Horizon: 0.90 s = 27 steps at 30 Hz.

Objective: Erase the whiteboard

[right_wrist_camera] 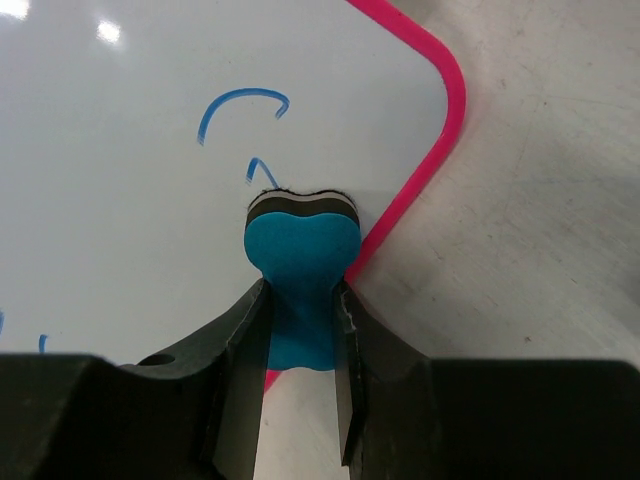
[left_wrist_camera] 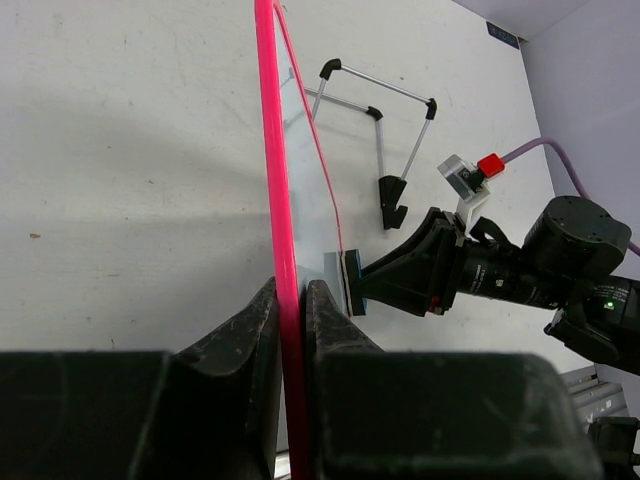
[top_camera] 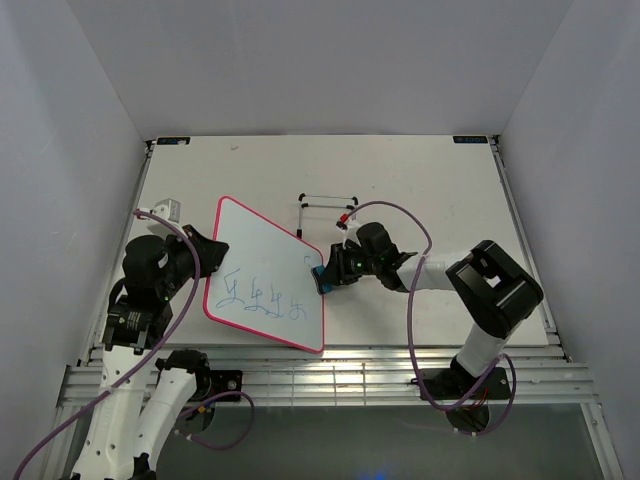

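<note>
L gripper (left_wrist_camera: 290, 298) jaws pinch whiteboard (top_camera: 255, 250) edge, center-left of top view; R gripper (right_wrist_camera: 300, 310) jaws clamp blue eraser (right_wrist_camera: 300, 248), touching board's right edge.

In the right wrist view the glossy white, pink-framed whiteboard (right_wrist_camera: 120, 230) runs off the frame's top and left edges. The lower end of the blue bone-shaped foam eraser (right_wrist_camera: 300, 250) is hidden between the fingers of the right hand (right_wrist_camera: 300, 300). From above, the board's blue-green scribbles (top_camera: 262, 297) are too small to read.
</note>
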{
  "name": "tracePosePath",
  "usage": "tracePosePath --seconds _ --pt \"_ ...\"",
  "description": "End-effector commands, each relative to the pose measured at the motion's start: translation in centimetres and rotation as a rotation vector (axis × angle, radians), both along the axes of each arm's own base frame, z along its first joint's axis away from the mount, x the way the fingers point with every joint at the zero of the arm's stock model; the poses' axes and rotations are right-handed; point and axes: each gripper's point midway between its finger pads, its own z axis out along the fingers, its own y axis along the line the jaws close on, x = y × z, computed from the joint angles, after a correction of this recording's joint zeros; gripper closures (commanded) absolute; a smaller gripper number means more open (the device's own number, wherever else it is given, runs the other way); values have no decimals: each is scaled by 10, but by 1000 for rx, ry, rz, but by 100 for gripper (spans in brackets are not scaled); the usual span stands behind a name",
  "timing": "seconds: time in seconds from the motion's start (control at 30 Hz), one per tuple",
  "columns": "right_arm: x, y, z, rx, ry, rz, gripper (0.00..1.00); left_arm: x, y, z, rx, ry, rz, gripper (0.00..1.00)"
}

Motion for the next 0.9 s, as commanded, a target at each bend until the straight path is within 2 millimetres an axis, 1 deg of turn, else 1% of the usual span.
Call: tracePosePath --seconds 0.0,0.03,0.07,0.13,0.17,0.2,0.27,0.3,0.33,0.4,0.43,0.47,0.5,0.53,0.57,0.63,0.67,0.7,0.73,0.8,0.87 --pt "9 -12 -6 -136 -25 -82 86 -21 -18 -23 19 89 -144 100" --pt "19 -14 9 -134 -70 -136 85 -20 -18 -24 18 90 -143 100" --pt "23 -14 16 -127 -83 -157 85 -20 -18 -25 18 93 -141 100" --pt "29 -6 39 -66 -107 -176 85 -20 -19 -24 19 96 -146 100" --pt "30 -1 45 -44 -111 -164 85 -19 -18 -24 20 97 -145 100" --pt "34 9 60 0 -132 -144 85 -19 -19 -24 21 97 -148 100" --pt "21 30 76 85 -130 -28 85 -19 -19 -25 22 102 -151 100" --pt "17 38 85 128 -138 11 86 -18 -20 -26 22 108 -152 100" --pt "12 51 100 192 -146 76 86 -17 -19 -25 24 109 -148 100" --pt "11 58 107 221 -125 96 86 -14 -17 -24 28 109 -135 100" --pt "13 60 104 212 -117 94 86 -13 -16 -22 32 107 -127 100" --pt "17 59 97 187 -117 83 86 -11 -15 -21 35 109 -120 100" --pt "20 56 85 149 -106 65 86 -11 -15 -21 36 114 -116 100" --pt "26 51 74 107 -101 34 86 -10 -14 -19 40 112 -115 100" --pt "28 42 58 56 -68 16 86 -9 -13 -18 42 110 -110 100" --pt "31 28 37 2 -55 -18 86 -8 -12 -18 47 107 -101 100" --pt "31 17 23 -28 -29 -37 86 -9 -11 -20 51 109 -98 100" --pt "30 11 12 -50 -13 -42 86 -8 -9 -21 60 106 -94 100" --pt "29 7 6 -59 -3 -37 86 -7 -8 -21 67 104 -89 100" --pt "28 -5 -12 -102 27 -39 86 -7 -7 -17 76 89 -86 100" --pt "27 -14 -23 -131 54 -40 86 -7 -4 -16 80 80 -72 100"
